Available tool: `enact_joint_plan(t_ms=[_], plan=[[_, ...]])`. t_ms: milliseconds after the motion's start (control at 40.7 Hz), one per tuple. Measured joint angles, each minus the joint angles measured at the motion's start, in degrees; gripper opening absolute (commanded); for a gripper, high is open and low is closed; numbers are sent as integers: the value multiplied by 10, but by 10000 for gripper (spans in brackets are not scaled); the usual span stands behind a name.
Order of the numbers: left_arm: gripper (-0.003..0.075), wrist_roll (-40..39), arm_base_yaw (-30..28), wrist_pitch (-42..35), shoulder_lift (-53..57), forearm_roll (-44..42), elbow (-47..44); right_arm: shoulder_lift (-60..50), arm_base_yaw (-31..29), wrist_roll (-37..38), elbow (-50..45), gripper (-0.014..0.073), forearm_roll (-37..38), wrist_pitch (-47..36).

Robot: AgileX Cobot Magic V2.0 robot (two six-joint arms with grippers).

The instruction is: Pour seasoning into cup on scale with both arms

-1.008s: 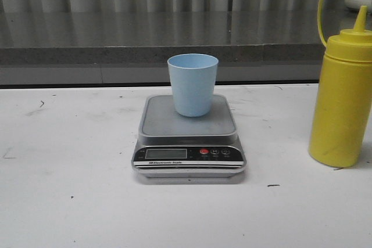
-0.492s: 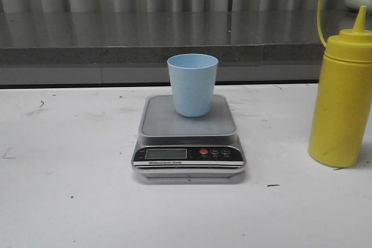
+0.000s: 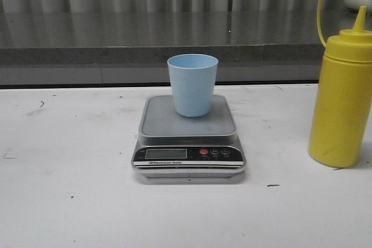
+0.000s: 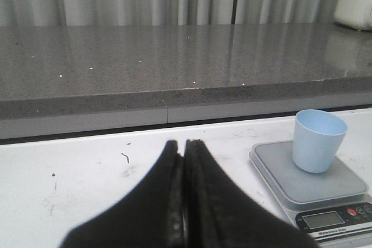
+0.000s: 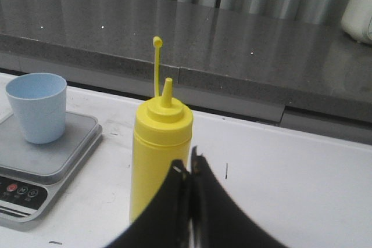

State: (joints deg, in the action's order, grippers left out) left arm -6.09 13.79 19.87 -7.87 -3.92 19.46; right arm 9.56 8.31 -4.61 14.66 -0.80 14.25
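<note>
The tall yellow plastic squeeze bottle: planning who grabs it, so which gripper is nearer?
Right. The right gripper, shut, sits just in front of the yellow squeeze bottle. The left gripper, also shut, is beyond the scale, away from the bottle.

The cup (image 3: pixel 193 84) stands upright on the scale (image 3: pixel 189 137), with the seasoning (image 3: pixel 342 94) well apart to its right.

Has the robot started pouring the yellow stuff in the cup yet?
Not yet. Done: the cup already stands on the scale. In hand: nothing; the left tool and right tool are both shut and empty. Left: grab the upright yellow bottle, its cap off the nozzle, and pour.
</note>
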Motion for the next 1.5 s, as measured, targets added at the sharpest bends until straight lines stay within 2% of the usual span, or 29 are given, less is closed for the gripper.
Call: enact_joint_plan(t_ms=[1155,1327,1499], plan=[[-20,0,0,-1,1,0,-2,-2,0,0,0,-70,2,3],[-20,0,-8,-49,20,0,-48,-2,0,0,0,-70,2,3],[-20,0,-60,-74,79,20,-123,-2,0,0,0,-70,2,5]])
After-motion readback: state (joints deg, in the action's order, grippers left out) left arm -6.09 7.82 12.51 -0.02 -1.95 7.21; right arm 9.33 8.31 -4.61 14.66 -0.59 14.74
